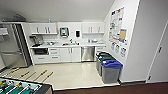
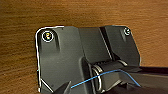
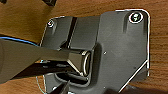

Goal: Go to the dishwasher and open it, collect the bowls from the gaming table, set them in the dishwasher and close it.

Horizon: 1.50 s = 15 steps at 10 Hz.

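Head view, dishwasher (image 1: 87,53) shut under far counter, across pale floor (image 1: 72,75)

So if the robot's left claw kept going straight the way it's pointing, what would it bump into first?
Probably the dark mounting plate under it. It shows in that path, though how far down the plate lies is hard to tell.

Left wrist view: the robot's dark mounting plate (image 2: 65,62) lies over a brown wood-grain floor (image 2: 82,12). Round fittings (image 2: 47,36) sit at two of the plate's corners. A jointed bar (image 2: 112,72) adjoins the plate, and a thin blue cable (image 2: 105,74) runs across it. Fingers are not discernible.
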Available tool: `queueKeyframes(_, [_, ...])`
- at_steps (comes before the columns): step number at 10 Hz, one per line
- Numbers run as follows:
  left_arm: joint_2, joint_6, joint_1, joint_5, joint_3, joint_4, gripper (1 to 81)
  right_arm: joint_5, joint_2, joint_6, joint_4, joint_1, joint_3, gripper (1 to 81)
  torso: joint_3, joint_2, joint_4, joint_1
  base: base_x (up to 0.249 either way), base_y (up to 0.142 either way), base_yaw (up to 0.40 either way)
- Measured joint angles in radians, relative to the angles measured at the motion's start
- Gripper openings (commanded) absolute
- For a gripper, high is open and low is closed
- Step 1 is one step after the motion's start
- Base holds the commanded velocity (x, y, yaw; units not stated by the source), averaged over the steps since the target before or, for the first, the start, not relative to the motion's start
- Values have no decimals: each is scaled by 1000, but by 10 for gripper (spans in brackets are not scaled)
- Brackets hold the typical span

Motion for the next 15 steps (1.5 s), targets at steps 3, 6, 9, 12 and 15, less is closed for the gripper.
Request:
queueKeyframes(3, [-2, 0, 0, 0, 0, 0, 811, -1, 2, 0, -2, 0, 0, 811, 0, 0, 0, 0, 99, 67, 0])
queueKeyframes(6, [-3, 0, 0, 0, 0, 0, 811, -1, 4, 0, -2, 1, 0, 811, 0, 0, 0, 0, 99, 22, 0])
queueKeyframes(9, [-2, 0, 0, 1, 0, 0, 811, -3, 5, 0, -3, 3, 0, 811, 0, 0, 0, 0, 99, 0, 0])
queueKeyframes(12, [-2, 0, 0, 1, 0, 0, 811, -1, 4, 0, -3, 3, 0, 811, 0, 0, 0, 0, 99, 0, 0])
queueKeyframes(15, [-2, 0, 0, 0, 0, 0, 811, -2, 4, 0, -3, 3, 0, 811, 0, 0, 0, 0, 99, 0, 0])
